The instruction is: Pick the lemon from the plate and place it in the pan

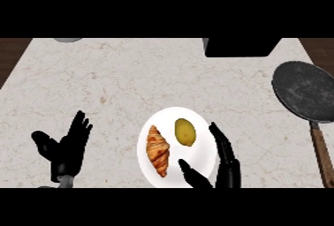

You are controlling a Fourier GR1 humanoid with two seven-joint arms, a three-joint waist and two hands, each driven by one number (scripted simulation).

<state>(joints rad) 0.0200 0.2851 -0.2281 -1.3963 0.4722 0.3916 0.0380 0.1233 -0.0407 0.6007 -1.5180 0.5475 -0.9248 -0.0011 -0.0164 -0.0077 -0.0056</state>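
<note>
The right hand [222,165] comes in from the lower edge over the near right part of the white plate [199,118], its fingers [220,140] stretched straight up along the plate's right rim and its thumb [190,173] spread out to the left over the plate's near edge; it is wide open and has hold of nothing. The lemon [185,131] lies on the plate just left of those fingers, in the gap between fingers and thumb but apart from both. Just beside the lemon, on the plate's left half, lies a croissant [158,151], long end toward the near edge. The left hand [68,148] shows well to the left of the plate, near the lower edge, open with fingers pointing up and thumb out to the left, resting and holding nothing. Everything sits on a pale marbled tabletop [130,75]. At the right edge lies the dark round pan [305,90], well apart from the plate, its brown handle [321,154] running down toward the near edge. A black boxy object [241,46] sits at the far edge, and a small grey shape [67,39] shows at the far left corner.
</note>
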